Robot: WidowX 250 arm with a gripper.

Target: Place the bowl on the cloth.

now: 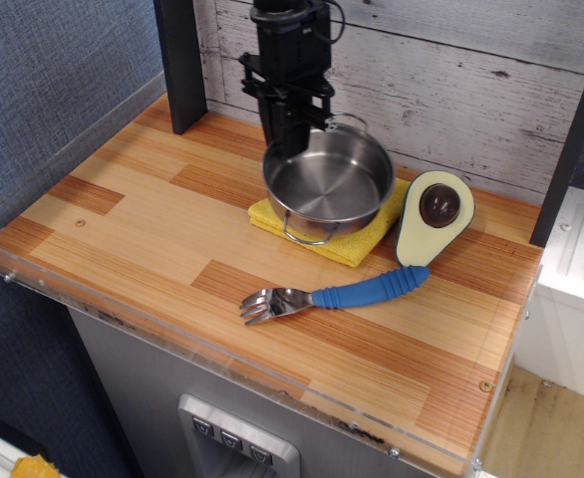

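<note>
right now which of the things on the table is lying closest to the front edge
The fork, blue-handled, lying in front of the cloth, the bowl and the avocado toy.

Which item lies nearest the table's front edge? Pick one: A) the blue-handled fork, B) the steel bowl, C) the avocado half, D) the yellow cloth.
A: the blue-handled fork lies in front of the bowl, cloth and avocado half, closest to the front edge.
</note>
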